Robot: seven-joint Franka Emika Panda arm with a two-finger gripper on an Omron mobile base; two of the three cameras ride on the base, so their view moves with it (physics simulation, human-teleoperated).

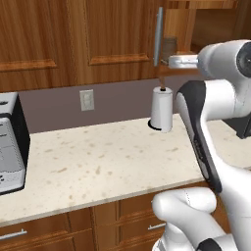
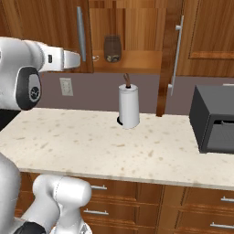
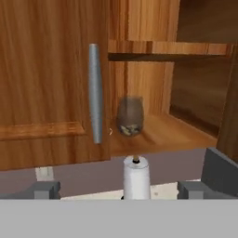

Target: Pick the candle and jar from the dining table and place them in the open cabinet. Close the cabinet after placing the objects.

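Observation:
The cabinet (image 2: 132, 27) stands open above the counter; its right door (image 2: 167, 59) is swung out edge-on and its left door (image 3: 51, 83) is closed. A dark brown-grey jar (image 2: 112, 48) stands on the lower shelf, also seen as the jar (image 3: 129, 116) just right of the left door's silver handle (image 3: 95, 93). My gripper (image 3: 120, 190) is open, holds nothing, and sits a short way in front of the shelf. The gripper (image 2: 80, 59) points at the opening from the left at shelf height. The candle and the dining table are out of view.
A white paper-towel roll (image 2: 129, 107) stands on the speckled counter (image 2: 91, 146) under the cabinet, below my hand. A dark appliance (image 2: 215, 119) sits at the right and a grey one (image 1: 10, 142) at the left. Drawers run along the counter's front.

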